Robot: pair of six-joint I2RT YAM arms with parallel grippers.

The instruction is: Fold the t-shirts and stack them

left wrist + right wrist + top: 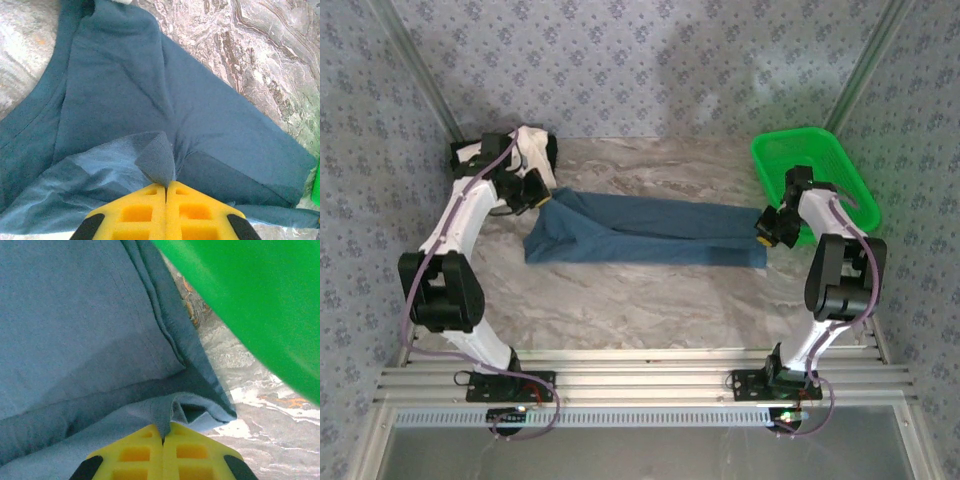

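1 teal t-shirt (650,228), its ends pinched by left gripper (165,186) and right gripper (163,429).

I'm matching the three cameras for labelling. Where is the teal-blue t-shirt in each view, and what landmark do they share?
Top external: the teal-blue t-shirt lies stretched across the middle of the table.
Left wrist: it spreads over left and centre, a fold pinched in the left fingers.
Right wrist: it spreads over left and centre, its edge pinched in the right fingers.
Shared landmark: the green basket.
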